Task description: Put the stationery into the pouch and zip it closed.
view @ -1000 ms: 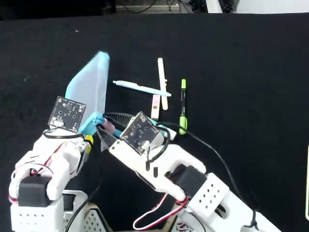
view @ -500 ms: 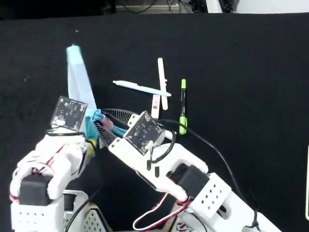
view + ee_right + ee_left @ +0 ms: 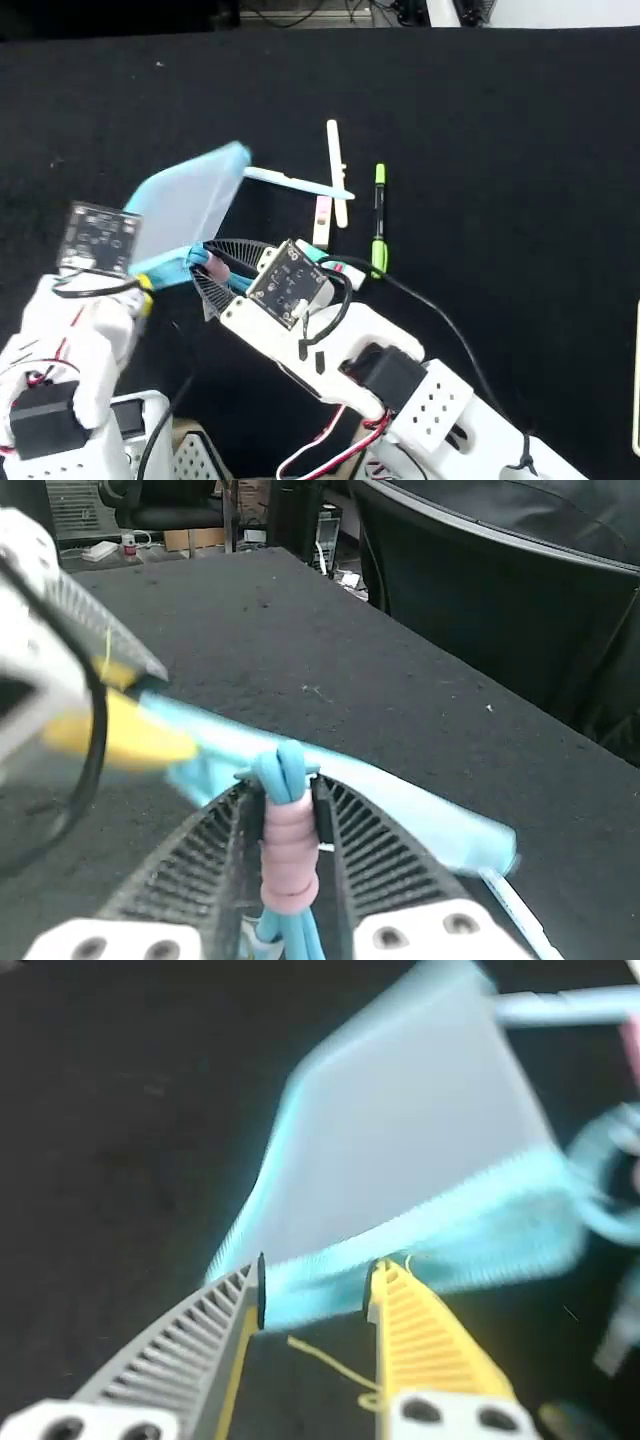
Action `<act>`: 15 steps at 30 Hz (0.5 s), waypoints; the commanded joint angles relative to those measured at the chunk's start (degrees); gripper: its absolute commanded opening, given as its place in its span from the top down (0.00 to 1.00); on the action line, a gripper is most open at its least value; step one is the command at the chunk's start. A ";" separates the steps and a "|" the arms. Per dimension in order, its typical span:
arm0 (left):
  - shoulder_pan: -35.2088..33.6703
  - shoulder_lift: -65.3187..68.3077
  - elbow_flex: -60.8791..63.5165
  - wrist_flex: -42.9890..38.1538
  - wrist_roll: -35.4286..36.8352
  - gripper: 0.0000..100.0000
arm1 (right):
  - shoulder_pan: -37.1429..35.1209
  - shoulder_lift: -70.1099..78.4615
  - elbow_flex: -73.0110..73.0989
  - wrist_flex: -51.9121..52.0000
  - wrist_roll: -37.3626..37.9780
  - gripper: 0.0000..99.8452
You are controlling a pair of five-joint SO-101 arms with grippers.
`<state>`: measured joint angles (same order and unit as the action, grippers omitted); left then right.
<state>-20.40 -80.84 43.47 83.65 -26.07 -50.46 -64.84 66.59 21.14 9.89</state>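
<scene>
A light blue pouch (image 3: 185, 205) hangs above the black table, tilted, and it shows large in the left wrist view (image 3: 400, 1150). My left gripper (image 3: 312, 1295) is open around the pouch's zipper edge (image 3: 440, 1240), also seen from above (image 3: 160, 268). My right gripper (image 3: 285, 805) is shut on the pouch's blue cord with its pink bead (image 3: 288, 852), close beside the left one (image 3: 215, 270). On the table lie a light blue pen (image 3: 295, 183), a cream stick (image 3: 336, 170), a green and black marker (image 3: 379, 222) and a small pink and white piece (image 3: 321, 217).
The black table (image 3: 500, 150) stretches wide to the right and far side of the stationery. A black cable (image 3: 440, 315) runs along the right arm. Chairs and room clutter (image 3: 180, 520) stand behind the table.
The pouch has swung from standing nearly upright to lying tilted toward the pen. The left arm has drawn back toward the near left; the right gripper has hardly shifted.
</scene>
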 commanded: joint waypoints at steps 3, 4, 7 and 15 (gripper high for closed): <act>-6.20 0.09 -5.58 -4.92 3.25 0.82 | 1.14 -1.27 -0.40 0.09 -0.79 0.99; -6.37 0.09 -6.37 -5.45 3.87 0.82 | 1.14 -1.27 -0.40 0.09 -0.79 0.99; -6.55 0.18 -7.34 -8.88 5.80 0.82 | 1.14 -1.27 -0.40 0.09 -0.79 0.99; -6.55 3.69 6.81 -20.40 5.01 0.82 | 1.23 -1.63 -0.57 0.09 -0.79 0.99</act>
<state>-26.46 -78.99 45.49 65.89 -20.35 -50.46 -64.84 66.59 21.14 9.89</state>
